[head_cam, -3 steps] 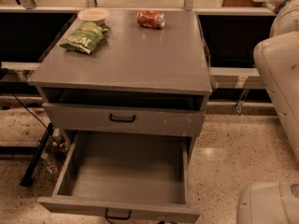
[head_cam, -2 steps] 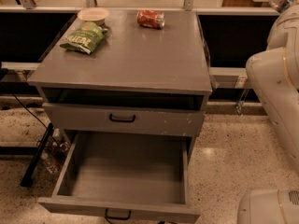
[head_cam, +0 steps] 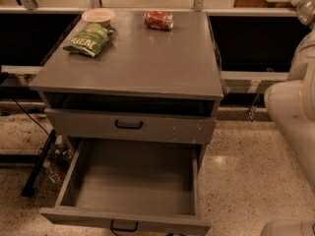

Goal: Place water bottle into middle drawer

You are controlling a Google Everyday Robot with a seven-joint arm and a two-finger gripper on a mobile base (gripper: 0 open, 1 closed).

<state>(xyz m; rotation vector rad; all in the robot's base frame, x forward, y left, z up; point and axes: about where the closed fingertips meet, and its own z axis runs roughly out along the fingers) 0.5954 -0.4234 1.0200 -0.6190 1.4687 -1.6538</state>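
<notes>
Speckled stone floor (head_cam: 246, 181) runs under a grey metal cabinet (head_cam: 133, 58). On its top sit a green crisp bag (head_cam: 88, 39), a pale round bowl (head_cam: 98, 16) and 1 crushed red can (head_cam: 158, 20). The lowest, widest grey drawer (head_cam: 133, 181) stands pulled out; the scuffed drawer front (head_cam: 129, 125) above is shut. The small clear plastic water bottle (head_cam: 306, 8) hangs at the top right corner, well apart from the drawer, above the white robot arm (head_cam: 295, 102). The gripper is out of sight past that edge, so I cannot tell its grip.
</notes>
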